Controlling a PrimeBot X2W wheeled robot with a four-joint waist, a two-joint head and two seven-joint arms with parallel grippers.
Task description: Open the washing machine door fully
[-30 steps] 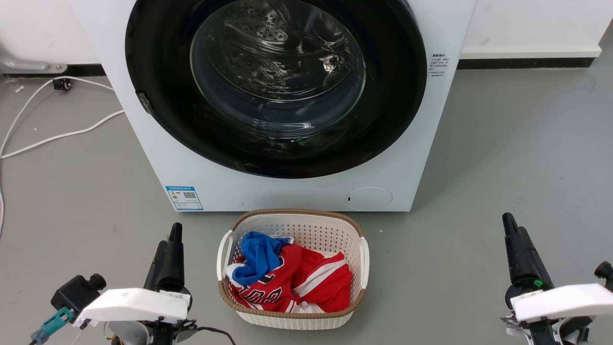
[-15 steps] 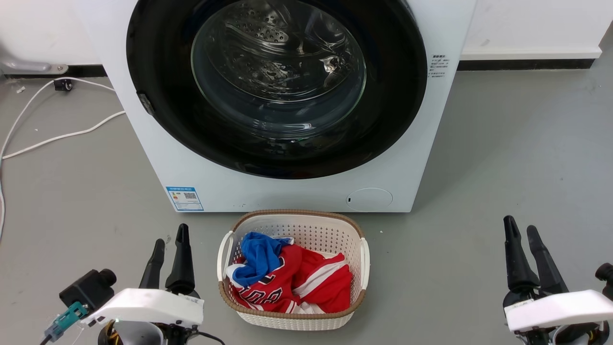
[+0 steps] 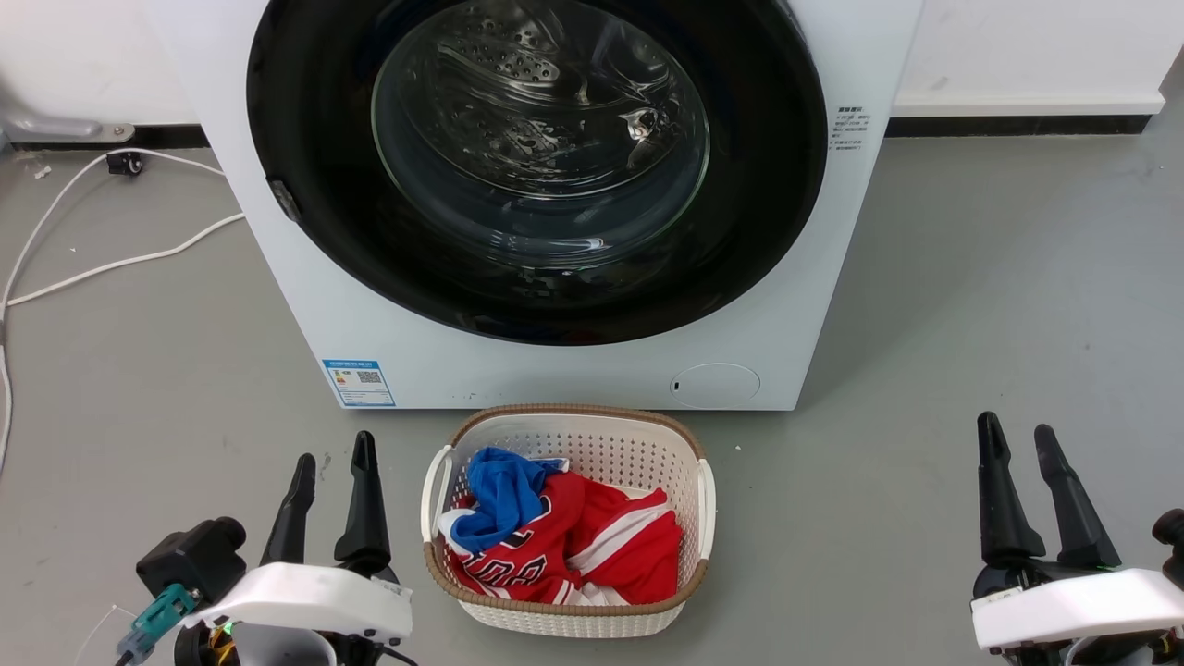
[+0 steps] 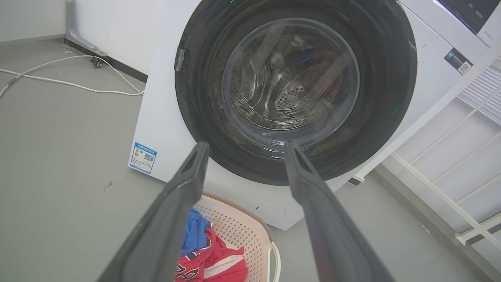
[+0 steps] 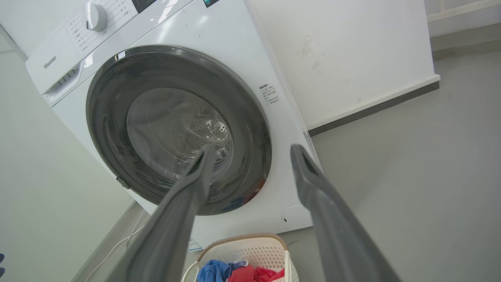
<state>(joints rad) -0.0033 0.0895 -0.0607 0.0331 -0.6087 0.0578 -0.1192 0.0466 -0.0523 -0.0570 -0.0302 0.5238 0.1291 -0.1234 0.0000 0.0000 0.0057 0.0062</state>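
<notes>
The washing machine door is a big round glossy black ring with a clear glass bowl window; it lies flat against the white machine, shut. A small grey latch tab sits on its left rim. The door fills the upper left wrist view and also shows in the right wrist view. My left gripper stands open at the lower left, empty. My right gripper stands open at the lower right, empty. Both are well short of the machine.
A white laundry basket with red and blue clothes sits on the grey floor right before the machine, between my grippers. White cables run over the floor at the left. A white rack stands to the machine's right in the left wrist view.
Both grippers turned and stayed open over the last second. The door has not moved.
</notes>
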